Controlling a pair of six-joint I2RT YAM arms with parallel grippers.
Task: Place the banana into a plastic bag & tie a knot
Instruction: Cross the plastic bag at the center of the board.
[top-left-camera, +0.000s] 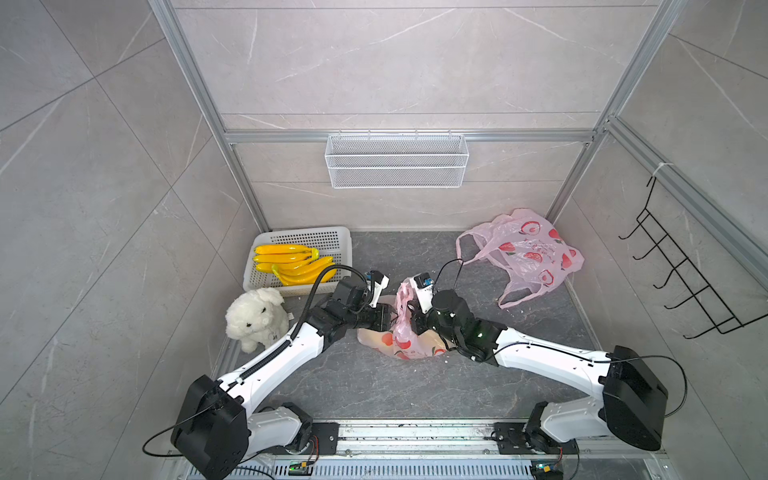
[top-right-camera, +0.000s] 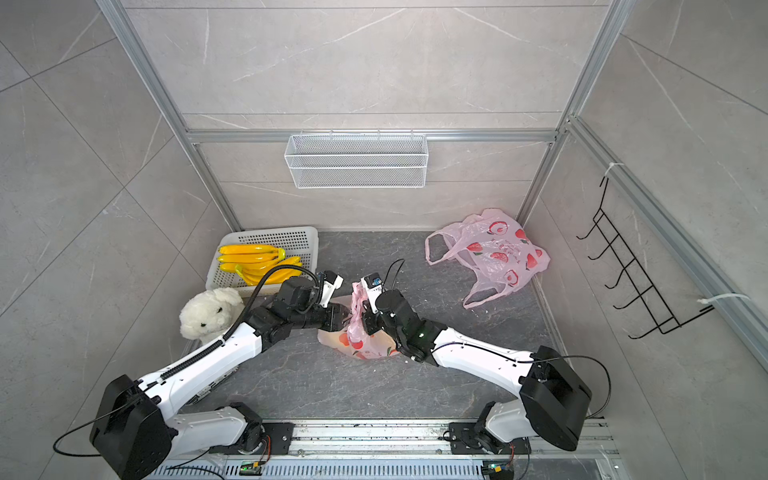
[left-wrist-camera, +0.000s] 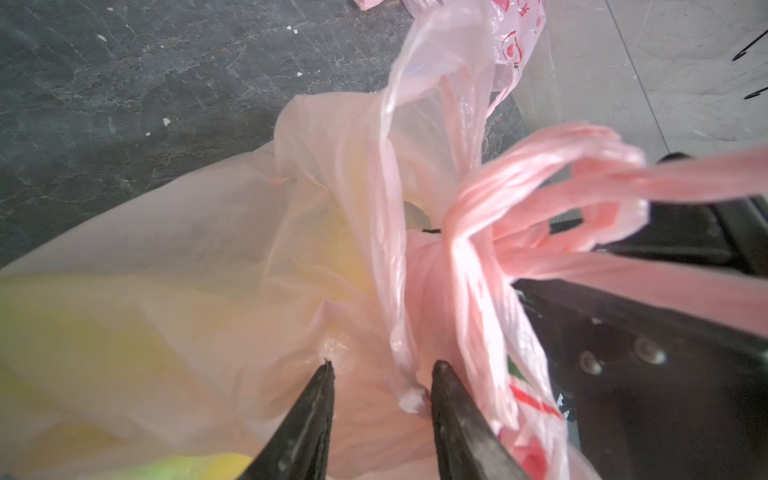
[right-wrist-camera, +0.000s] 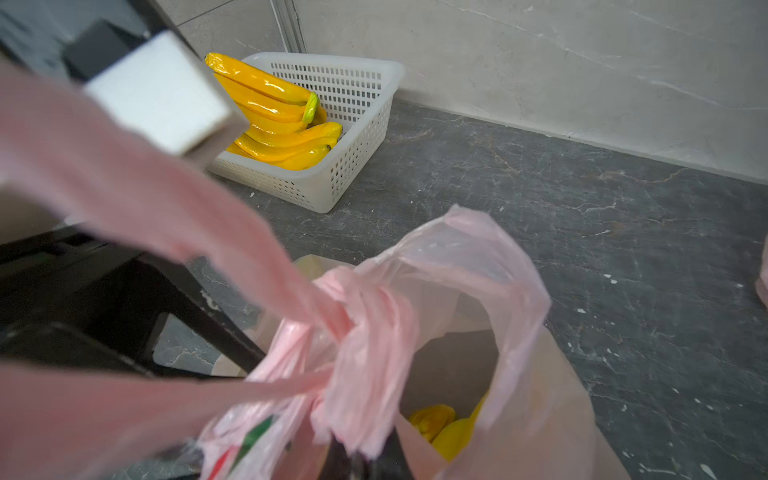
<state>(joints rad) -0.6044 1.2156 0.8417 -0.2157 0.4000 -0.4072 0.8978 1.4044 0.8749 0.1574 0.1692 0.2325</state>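
A pink plastic bag (top-left-camera: 401, 338) (top-right-camera: 363, 343) printed with red fruit lies mid-floor between both arms. Yellow banana (right-wrist-camera: 442, 424) shows through its open mouth and through the film (left-wrist-camera: 208, 465). The bag's handles are twisted into a bunched crossing (right-wrist-camera: 353, 316) (left-wrist-camera: 457, 237), and two stretched pink strands run off from it, blurred near the lenses. My right gripper (right-wrist-camera: 361, 461) (top-left-camera: 412, 316) is shut on a bunched handle. My left gripper (left-wrist-camera: 384, 365) (top-left-camera: 392, 318) sits against the bag's side, jaws apart, with loose film and a handle end between them.
At the back left, a white slotted basket (top-left-camera: 332, 239) holds more banana bunches. A white plush toy (top-left-camera: 255, 318) sits in front of it. A second pink bag (top-left-camera: 528, 253) lies back right. A wire basket (top-left-camera: 397, 160) hangs on the back wall, a black hook rack (top-left-camera: 681, 266) on the right wall.
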